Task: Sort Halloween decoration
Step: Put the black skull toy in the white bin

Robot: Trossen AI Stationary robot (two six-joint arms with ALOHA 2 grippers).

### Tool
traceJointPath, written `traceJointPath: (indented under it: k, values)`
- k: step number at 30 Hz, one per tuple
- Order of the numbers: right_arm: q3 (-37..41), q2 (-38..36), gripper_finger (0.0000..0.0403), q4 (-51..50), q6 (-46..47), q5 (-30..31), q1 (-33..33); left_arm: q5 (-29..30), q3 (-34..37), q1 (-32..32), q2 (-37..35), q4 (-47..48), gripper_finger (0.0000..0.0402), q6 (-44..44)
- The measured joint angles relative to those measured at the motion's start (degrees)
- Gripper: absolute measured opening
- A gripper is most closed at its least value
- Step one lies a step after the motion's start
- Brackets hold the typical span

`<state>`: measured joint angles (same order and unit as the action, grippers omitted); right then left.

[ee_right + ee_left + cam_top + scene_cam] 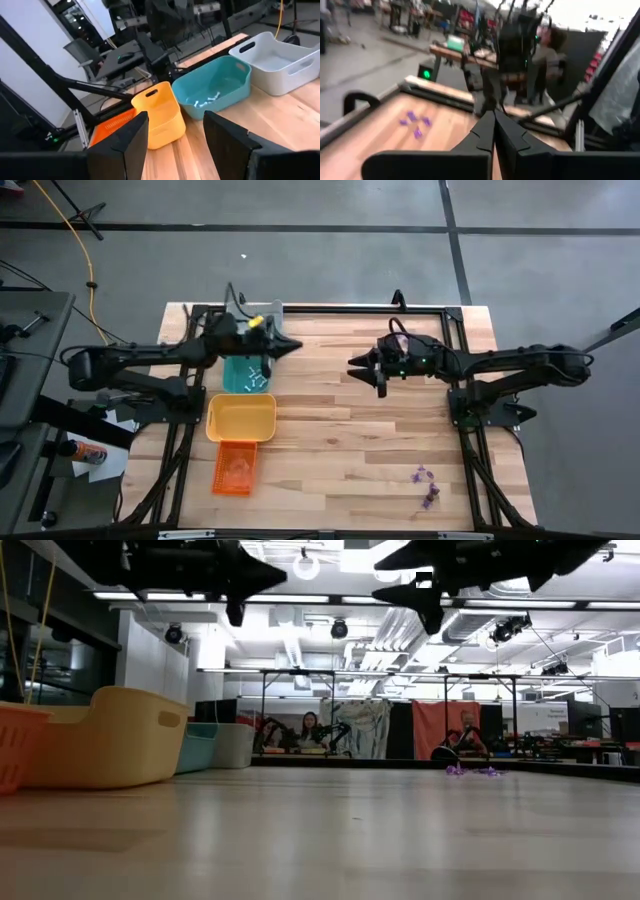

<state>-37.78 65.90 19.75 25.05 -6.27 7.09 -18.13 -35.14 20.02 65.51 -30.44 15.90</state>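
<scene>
Wooden table (340, 440), workshop behind | my left gripper (296, 347) upper centre-left over the teal tray (247, 374), fingers pressed together | my right gripper (353, 365) centre, fingers spread, empty | purple trinkets (426, 486) lower right | whitish ones (207, 99) in teal tray.

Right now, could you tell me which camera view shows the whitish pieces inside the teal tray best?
The right wrist view: it looks into the teal tray at the whitish pieces. The high view shows them partly under the left arm; the low view shows only the tray's wall; the left wrist view shows neither.
</scene>
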Motion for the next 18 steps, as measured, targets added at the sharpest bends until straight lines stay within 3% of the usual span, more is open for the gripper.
traceJointPath:
  k: [4, 10, 15, 18]
  values:
    - [-3.8, 0.1, 0.0186, -7.8, -0.1, -2.3, -0.3, 0.1, 0.0, -2.7, 2.9, -0.2, 0.0000, 0.0]
    - [-10.8, 0.1, 0.0186, -32.1, 6.8, -12.8, -4.8, 0.5, 0.0, -4.4, 4.1, -0.5, 0.0000, -0.1]
    - [-12.1, 0.1, 0.0186, -49.9, 26.8, -24.6, -16.9, 0.6, 0.0, -4.2, 4.0, -0.4, 0.0000, 0.3]
    - [-12.0, 0.1, 0.0186, -56.4, 38.1, -24.2, -28.8, 0.6, 0.0, -4.0, 4.0, -0.4, 0.0000, 0.3]
